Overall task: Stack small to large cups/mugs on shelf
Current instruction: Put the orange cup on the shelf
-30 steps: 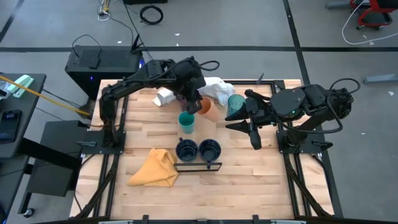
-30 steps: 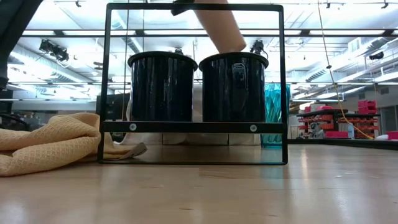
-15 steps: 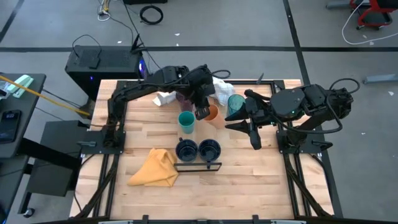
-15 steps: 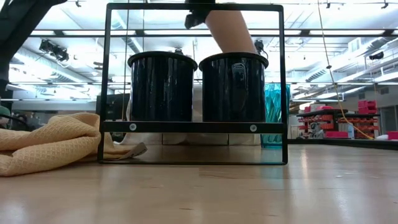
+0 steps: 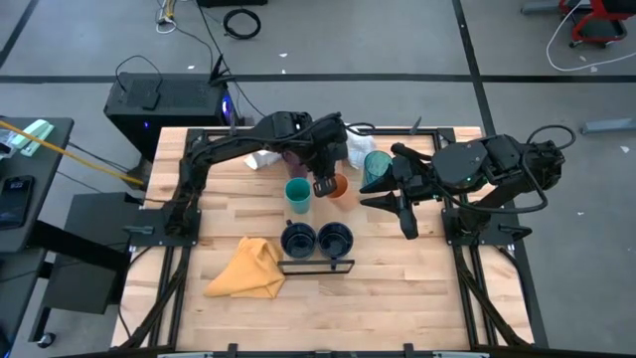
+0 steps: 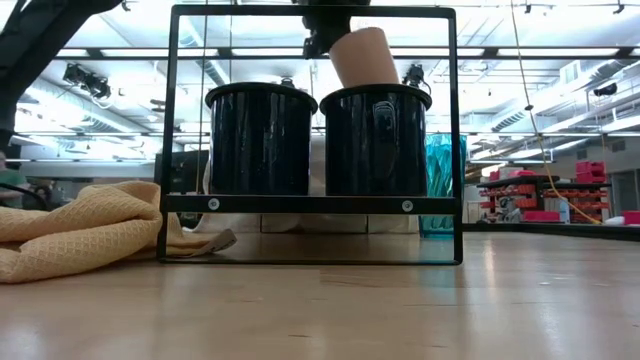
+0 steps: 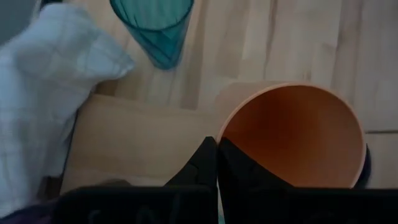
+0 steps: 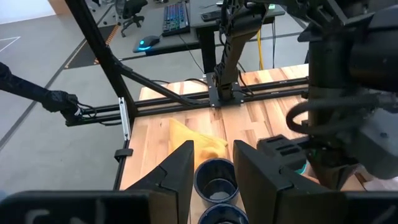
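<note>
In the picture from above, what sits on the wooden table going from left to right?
Yellow cloth → teal cup → left claw holding the orange cup → teal tumbler → right claw.

Both arms are matte black, built of chunky rounded joint housings linked by slim tubes, with thin dark cables looping beside them. The right arm's fingers [image 8: 180, 174] are flat, black, tapering blades.
</note>
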Controlling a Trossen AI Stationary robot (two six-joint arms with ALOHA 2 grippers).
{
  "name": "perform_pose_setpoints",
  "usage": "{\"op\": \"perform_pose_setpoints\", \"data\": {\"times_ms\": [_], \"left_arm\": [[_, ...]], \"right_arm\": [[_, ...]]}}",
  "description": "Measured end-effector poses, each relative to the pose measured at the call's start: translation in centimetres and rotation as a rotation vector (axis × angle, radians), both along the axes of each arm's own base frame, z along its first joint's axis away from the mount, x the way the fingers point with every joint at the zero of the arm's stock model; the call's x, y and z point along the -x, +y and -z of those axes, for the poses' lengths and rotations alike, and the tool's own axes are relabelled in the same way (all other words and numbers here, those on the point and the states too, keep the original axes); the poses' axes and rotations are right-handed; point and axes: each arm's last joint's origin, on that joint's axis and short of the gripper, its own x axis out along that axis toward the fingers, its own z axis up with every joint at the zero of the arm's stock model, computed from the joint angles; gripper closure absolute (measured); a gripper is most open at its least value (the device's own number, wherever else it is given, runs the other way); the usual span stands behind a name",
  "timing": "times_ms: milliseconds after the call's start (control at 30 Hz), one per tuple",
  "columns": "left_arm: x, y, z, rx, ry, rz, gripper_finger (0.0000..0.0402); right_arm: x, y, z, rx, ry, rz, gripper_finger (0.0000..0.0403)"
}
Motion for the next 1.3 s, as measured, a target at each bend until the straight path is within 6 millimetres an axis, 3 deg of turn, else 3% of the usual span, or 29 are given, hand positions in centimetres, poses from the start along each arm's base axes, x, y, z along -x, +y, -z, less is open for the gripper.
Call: {"op": "perform_pose_setpoints", "data": {"times_ms": [667, 1300], "left_arm": [[-1.3, 2.0, 3.9, -0.062, 0.154, 0.036, 0.0398], [-1.1, 2.2, 4.1, -0.098, 0.19, 0.082, 0.0398]], "right_arm": [[0.0, 0.0, 0.0, -0.014, 0.0, 0.007, 0.0284], [0.0, 0.0, 0.0, -0.012, -0.001, 0.005, 0.0284]]}}
